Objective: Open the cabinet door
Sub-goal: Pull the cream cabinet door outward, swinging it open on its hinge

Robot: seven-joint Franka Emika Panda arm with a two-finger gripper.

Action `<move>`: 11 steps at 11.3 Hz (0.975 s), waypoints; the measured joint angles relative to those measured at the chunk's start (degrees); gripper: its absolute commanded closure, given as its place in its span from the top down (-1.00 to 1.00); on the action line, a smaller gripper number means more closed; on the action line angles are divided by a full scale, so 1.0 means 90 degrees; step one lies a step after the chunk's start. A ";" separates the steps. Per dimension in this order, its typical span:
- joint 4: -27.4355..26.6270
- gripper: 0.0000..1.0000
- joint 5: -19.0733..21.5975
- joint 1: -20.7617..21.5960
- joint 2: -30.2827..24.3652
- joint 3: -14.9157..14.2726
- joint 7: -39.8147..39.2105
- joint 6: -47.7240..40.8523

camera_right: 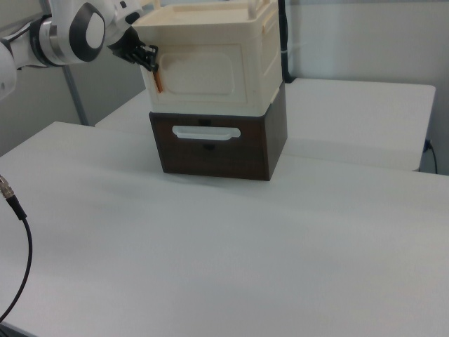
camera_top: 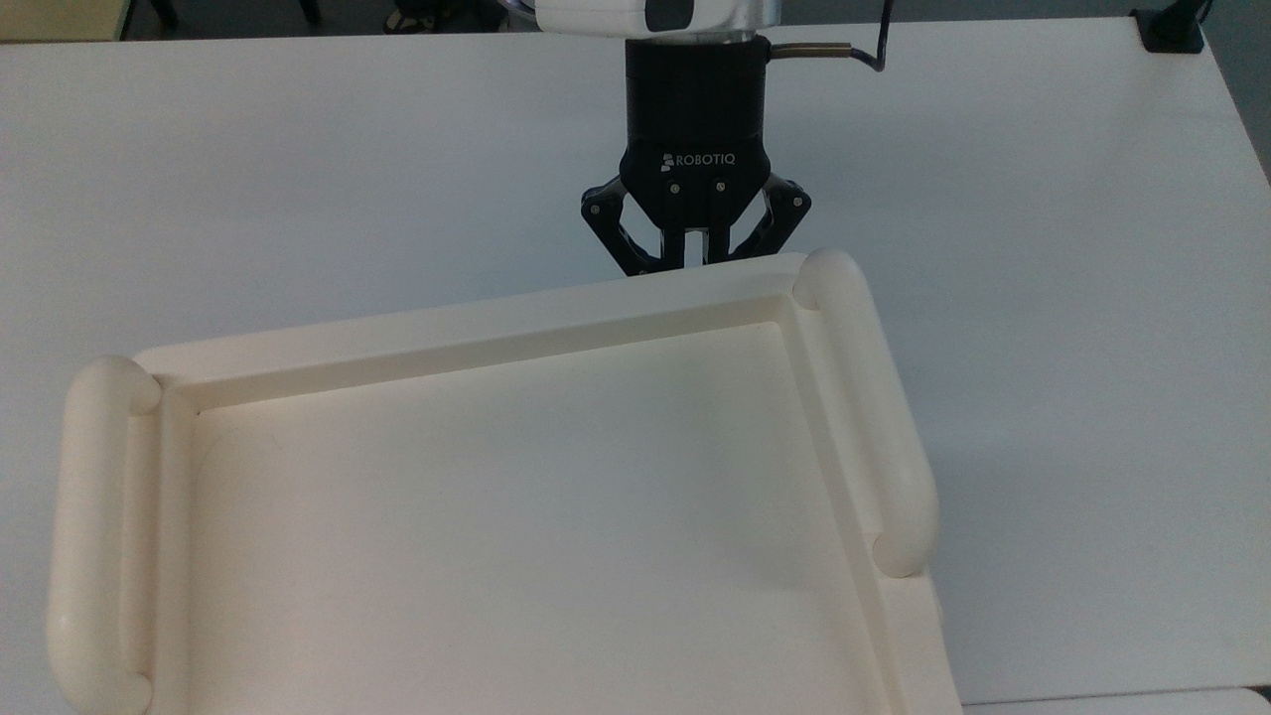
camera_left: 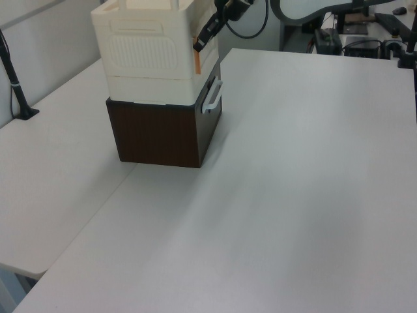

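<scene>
The cream cabinet sits on a dark brown drawer box (camera_right: 217, 156). Its recessed top (camera_top: 477, 326) with two fat side rails takes up the near part of the top view. The cabinet door (camera_right: 205, 70) is the cream front panel in the right view, with an orange strip (camera_right: 158, 79) along its left edge. In the left view the door (camera_left: 208, 57) appears edge-on. My black gripper (camera_top: 697, 260) reaches in at that edge, just beyond the top's far rim. Its fingers are drawn close together and their tips are hidden behind the rim. In the side views the gripper (camera_right: 149, 56) (camera_left: 199, 44) touches the door's upper corner.
The brown box has a white drawer handle (camera_right: 205, 132) below the door. A black clamped post (camera_left: 18, 88) stands at the left view's left. A loose cable (camera_right: 17, 210) lies at the right view's left edge. White table (camera_left: 293, 195) spreads around the cabinet.
</scene>
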 measured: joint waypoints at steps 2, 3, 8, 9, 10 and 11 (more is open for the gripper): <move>-0.0009 -1.00 0.0000 -0.0002 -0.0006 0.0001 0.0000 0.0000; -0.0033 -1.00 0.0002 -0.0002 -0.0023 0.0001 0.0000 0.0001; -0.0546 -0.95 0.0004 -0.0331 -0.0598 0.0374 -0.0083 -0.0539; -0.0642 -0.78 0.0007 -0.0414 -0.0731 0.0450 -0.0167 -0.0737; -0.0733 -0.58 0.0043 -0.0490 -0.0878 0.0496 -0.0291 -0.0972; -0.0805 -0.28 0.0116 -0.0548 -0.1001 0.0513 -0.0436 -0.1190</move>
